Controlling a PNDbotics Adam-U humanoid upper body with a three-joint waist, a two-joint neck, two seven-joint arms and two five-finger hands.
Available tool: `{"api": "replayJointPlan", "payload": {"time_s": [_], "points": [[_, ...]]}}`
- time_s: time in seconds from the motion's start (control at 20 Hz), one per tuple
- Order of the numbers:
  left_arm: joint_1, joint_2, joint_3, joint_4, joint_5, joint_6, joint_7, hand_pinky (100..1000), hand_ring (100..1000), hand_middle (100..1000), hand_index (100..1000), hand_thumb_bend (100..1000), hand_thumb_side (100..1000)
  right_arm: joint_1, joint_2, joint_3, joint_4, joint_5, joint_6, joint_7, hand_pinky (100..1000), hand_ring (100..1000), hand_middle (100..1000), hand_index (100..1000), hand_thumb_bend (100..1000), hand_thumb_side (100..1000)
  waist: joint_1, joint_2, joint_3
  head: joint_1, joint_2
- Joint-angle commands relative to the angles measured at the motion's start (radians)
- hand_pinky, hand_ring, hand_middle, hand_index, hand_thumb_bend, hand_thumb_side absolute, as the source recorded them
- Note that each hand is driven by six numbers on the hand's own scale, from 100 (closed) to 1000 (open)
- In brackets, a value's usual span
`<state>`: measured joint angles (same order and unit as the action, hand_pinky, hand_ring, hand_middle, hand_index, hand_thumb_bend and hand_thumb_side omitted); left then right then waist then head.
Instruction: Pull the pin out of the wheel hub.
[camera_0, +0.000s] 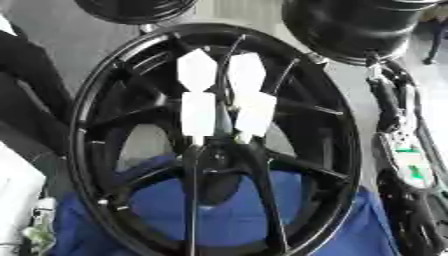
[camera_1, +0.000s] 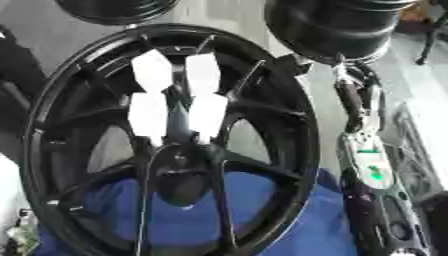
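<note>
**Left eye view.** The black wheel (camera_0: 83, 100) stands tilted over a blue cloth (camera_0: 227, 215). The wheel hub (camera_0: 214, 157) sits at the centre, where the spokes meet. 4 white patches (camera_0: 197, 70) lie on the spokes directly above the hub. Only a grey gap between the spokes shows between the patches. The pin cannot be made out for certain.

At the right edge hangs a black-and-silver jointed assembly, judged to be the right hand (camera_0: 389, 105) with its arm. Whether this hand is open or closed cannot be told. The hub lies to its left and slightly below, apart from it, with the rim between the 2.

**Right eye view.** The layout is the same. The hub is again left of the right hand and not touching it. No left hand can be identified in either view. The right hand is therefore judged the nearer one, and it must cross the rim leftward to reach the pin.
</note>
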<state>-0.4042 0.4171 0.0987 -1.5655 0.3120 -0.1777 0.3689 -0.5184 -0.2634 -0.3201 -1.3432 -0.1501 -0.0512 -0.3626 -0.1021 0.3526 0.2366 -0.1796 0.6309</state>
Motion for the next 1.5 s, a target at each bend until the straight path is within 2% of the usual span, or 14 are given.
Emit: {"api": "replayJointPlan", "payload": {"time_s": [0.05, 0.3, 0.55, 0.7, 0.95, 1.5], "points": [[-0.002, 0.039, 0.013, -0.032, 0.006, -0.003, 0.002, 725, 779, 748, 736, 353, 760, -0.014, -0.045, -0.011, -0.021, -0.008, -0.006, -0.004, 851, 725, 726, 837, 424, 449, 0.007, -0.015, 0.002, 0.008, 0.000], [0.027, 0.041, 0.018, -0.047, 0.015, -0.002, 0.013, 725, 781, 750, 738, 354, 761, -0.015, -0.071, -0.007, -0.015, -0.011, -0.005, -0.008, 851, 726, 727, 837, 422, 449, 0.014, -0.027, -0.003, 0.012, 0.030], [0.070, 0.043, 0.021, -0.069, 0.014, 0.007, 0.034, 726, 783, 750, 738, 351, 762, -0.007, -0.095, 0.010, -0.009, -0.009, 0.000, -0.001, 852, 728, 729, 839, 418, 447, 0.024, -0.051, -0.002, 0.027, 0.078], [0.089, 0.051, 0.022, -0.083, 0.013, 0.014, 0.043, 726, 783, 750, 736, 348, 762, -0.007, -0.111, 0.016, -0.009, -0.003, 0.004, -0.001, 852, 730, 730, 840, 415, 445, 0.027, -0.063, 0.005, 0.031, 0.088], [0.102, 0.060, 0.021, -0.099, 0.014, 0.023, 0.047, 726, 783, 750, 733, 344, 764, -0.009, -0.131, 0.020, -0.014, -0.006, 0.008, 0.002, 852, 729, 729, 840, 412, 443, 0.025, -0.070, 0.003, 0.033, 0.084], [0.110, 0.094, 0.018, -0.145, 0.004, 0.040, 0.052, 727, 783, 746, 728, 331, 766, -0.010, -0.170, 0.032, -0.046, -0.023, 0.010, 0.013, 851, 729, 726, 838, 405, 438, 0.022, -0.054, -0.004, 0.035, 0.039]]}}
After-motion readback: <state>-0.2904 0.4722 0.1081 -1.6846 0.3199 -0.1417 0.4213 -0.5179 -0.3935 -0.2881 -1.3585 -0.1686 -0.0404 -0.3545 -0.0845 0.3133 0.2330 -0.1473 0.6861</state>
